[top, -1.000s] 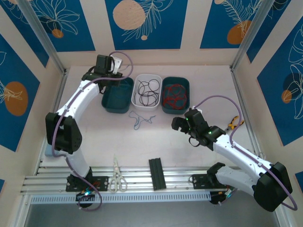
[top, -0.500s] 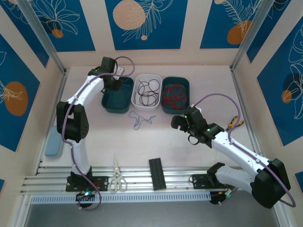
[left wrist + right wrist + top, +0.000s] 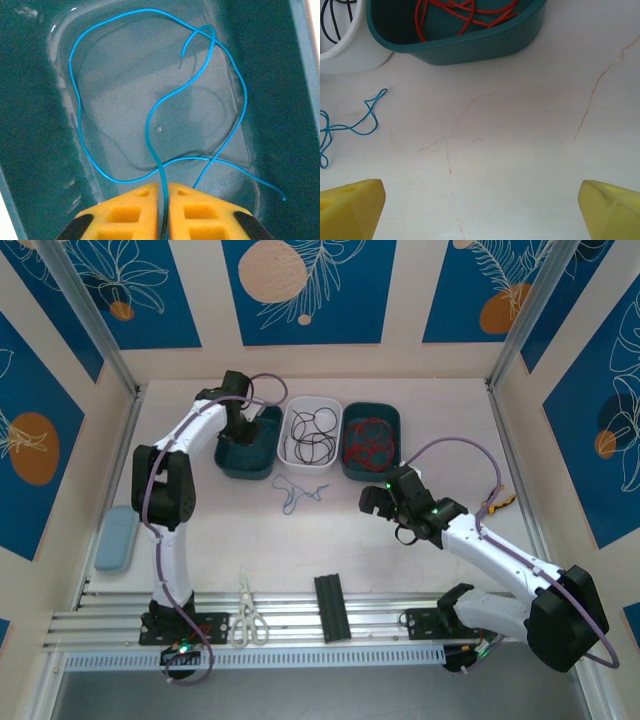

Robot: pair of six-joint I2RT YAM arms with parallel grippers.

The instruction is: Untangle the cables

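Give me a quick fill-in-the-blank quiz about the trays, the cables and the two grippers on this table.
1. The cables in the white tray are ___.
2. The cables in the teal tray nearest the right gripper are ___.
3. The left gripper has a ___ cable between its fingers, inside the other teal tray.
4. The right gripper's jaws stand ___.
Missing words: black, red, blue, open.
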